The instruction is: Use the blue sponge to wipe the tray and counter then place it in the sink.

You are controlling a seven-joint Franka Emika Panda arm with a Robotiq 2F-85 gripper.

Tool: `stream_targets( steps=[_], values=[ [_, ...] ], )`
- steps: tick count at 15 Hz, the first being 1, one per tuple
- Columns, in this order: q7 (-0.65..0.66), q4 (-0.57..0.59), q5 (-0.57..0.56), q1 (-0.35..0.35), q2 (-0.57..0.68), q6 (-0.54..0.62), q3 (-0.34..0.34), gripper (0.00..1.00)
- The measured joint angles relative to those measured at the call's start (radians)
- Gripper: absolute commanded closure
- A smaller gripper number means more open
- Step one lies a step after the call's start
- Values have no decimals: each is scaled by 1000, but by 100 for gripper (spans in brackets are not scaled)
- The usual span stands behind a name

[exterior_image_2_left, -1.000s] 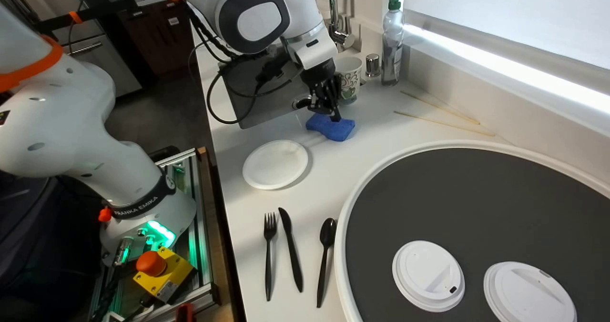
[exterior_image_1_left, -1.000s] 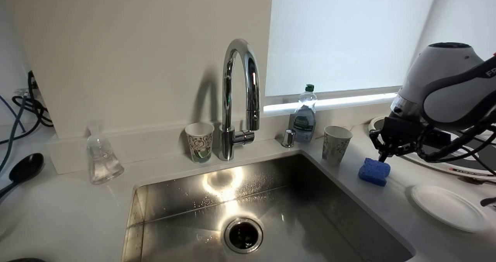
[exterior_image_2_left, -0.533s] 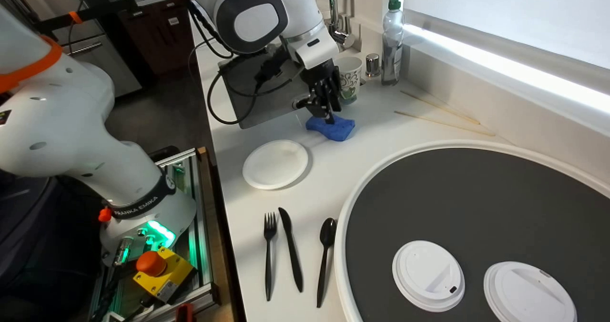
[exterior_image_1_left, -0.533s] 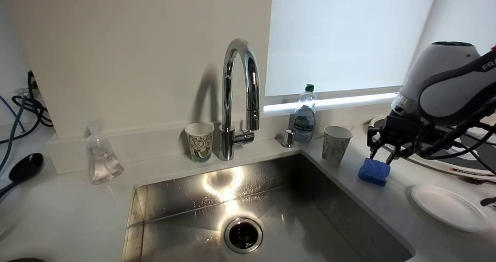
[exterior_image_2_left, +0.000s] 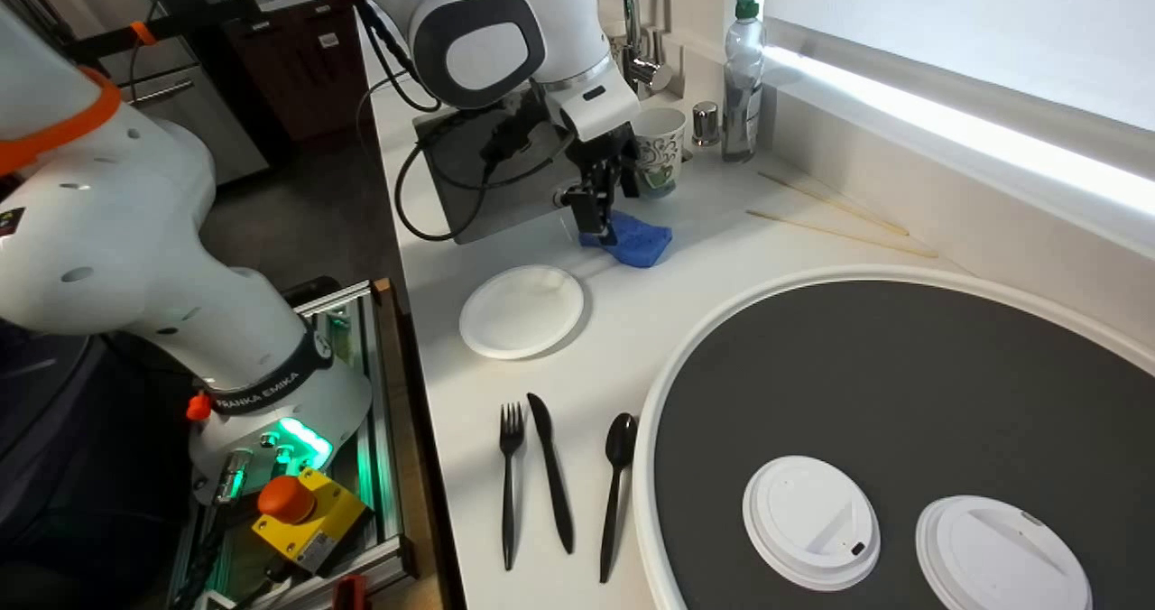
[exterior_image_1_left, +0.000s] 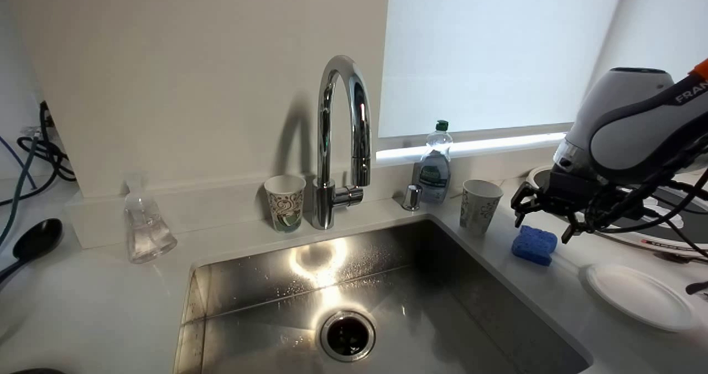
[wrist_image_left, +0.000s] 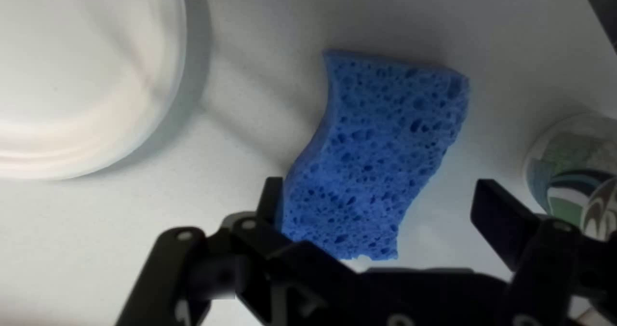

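The white desk (exterior_image_2_left: 623,339) has a big grey tray (exterior_image_2_left: 884,384), a shiny sink (exterior_image_1_left: 431,313) and a white plate (exterior_image_2_left: 522,312). The jaws are wide apart. The blue sponge (wrist_image_left: 371,157) lies on the desk, near the sink and plate.

Backed along the rear edge of the bench (exterior_image_2_left: 623,321) by a low pale splashback (exterior_image_1_left: 210,205) and a plain beige wall (exterior_image_1_left: 193,86). Lit above the same edge by a bright strip of light (exterior_image_2_left: 956,127) beneath a pale blind (exterior_image_2_left: 974,32). Bounded past the front edge by dark floor (exterior_image_2_left: 302,199), then brown cabinets (exterior_image_2_left: 289,87) beside a grey metallic front (exterior_image_2_left: 230,136).
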Motion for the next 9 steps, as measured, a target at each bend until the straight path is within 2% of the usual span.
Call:
stream_targets(
  steps=[9],
  values=[
    [-6,0,1,3,43,8,0,0]
  ],
)
